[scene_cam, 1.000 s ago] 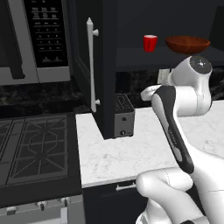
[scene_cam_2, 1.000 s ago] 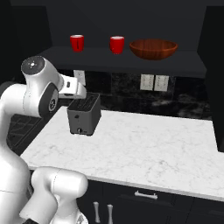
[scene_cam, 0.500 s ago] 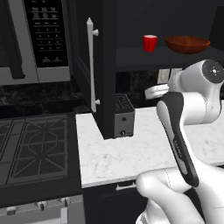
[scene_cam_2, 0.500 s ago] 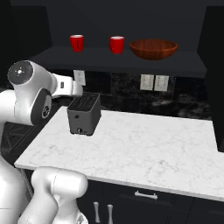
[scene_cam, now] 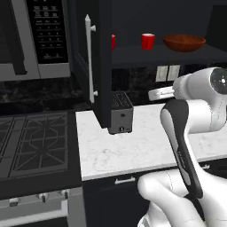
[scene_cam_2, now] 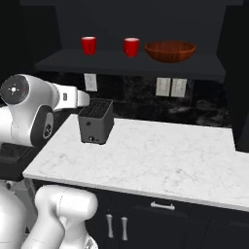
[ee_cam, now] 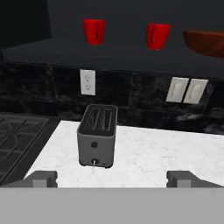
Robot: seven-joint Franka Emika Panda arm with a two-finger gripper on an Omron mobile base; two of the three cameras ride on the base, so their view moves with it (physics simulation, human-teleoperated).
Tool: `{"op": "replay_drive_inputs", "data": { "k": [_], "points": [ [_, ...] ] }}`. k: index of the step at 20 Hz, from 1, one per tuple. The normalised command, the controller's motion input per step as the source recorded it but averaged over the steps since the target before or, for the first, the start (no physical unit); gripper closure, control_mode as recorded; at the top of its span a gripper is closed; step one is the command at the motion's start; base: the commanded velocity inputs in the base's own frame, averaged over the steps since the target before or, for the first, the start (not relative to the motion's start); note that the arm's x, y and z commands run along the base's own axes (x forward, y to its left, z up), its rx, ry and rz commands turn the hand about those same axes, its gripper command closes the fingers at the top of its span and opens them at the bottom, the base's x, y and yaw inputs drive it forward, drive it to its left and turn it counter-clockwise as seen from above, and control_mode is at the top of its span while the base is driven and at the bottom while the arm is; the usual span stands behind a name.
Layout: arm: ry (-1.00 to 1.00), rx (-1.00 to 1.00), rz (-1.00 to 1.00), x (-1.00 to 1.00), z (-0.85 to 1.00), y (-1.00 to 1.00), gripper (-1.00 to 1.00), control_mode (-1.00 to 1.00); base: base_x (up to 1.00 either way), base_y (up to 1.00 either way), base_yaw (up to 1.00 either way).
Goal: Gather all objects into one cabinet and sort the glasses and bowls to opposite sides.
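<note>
the black cabinet (scene_cam_2: 131, 65) stands open, its tall door (scene_cam: 103, 66) swung out toward the room with the long silver handle (scene_cam: 90, 57) facing the stove (scene_cam: 35, 142). on its single dark shelf, seen from the right base view, everything sits in one row: a red cup (scene_cam_2: 88, 45) at about ten o'clock of the picture, a second red cup (scene_cam_2: 131, 47) near twelve, and the wide reddish-brown bowl (scene_cam_2: 170, 51) just beside that cup toward one o'clock. cup and bowl are close but look apart, not touching.

below them the marble counter (scene_cam_2: 160, 160) carries the dark toaster (scene_cam_2: 96, 120), which holds nothing that i can see in its slots.

the gripper (ee_cam: 111, 178) hangs back over the counter's near side with its two fingertips (ee_cam: 43, 177) spread as wide as they go and nothing between them; it looks along at the toaster and up at the shelf.

my reading: gathering looks done as far as these views reach, and what is left is to look for more objects elsewhere. the bowl keeps the right end, so the middle cup can stay, left of the bowl like its twin. looking further calls for turning away to the right with the hand empty, and keeping clear of the open door
</note>
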Motion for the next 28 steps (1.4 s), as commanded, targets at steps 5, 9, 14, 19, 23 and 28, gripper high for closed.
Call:
{"op": "replay_drive_inputs", "data": {
  "k": [5, 9, 14, 19, 23, 28],
  "points": [
    [0.0, 0.0, 0.0, 0.0, 0.0, 0.0, -1.0, 1.0, -0.99, -0.11, -0.19],
    [0.0, 0.0, 0.0, 0.0, 0.0, 0.0, -1.0, 1.0, -0.81, -0.1, -0.4],
    [0.0, 0.0, 0.0, 0.0, 0.0, 0.0, -1.0, 1.0, -0.48, -0.14, -0.58],
    [0.0, 0.0, 0.0, 0.0, 0.0, 0.0, -1.0, 1.0, -0.23, -0.3, -0.68],
    [0.0, 0.0, 0.0, 0.0, 0.0, 0.0, -1.0, 1.0, -0.14, -0.52, -0.64],
    [0.0, 0.0, 0.0, 0.0, 0.0, 0.0, -1.0, 1.0, -0.25, -0.72, -0.58]
  ]
}}
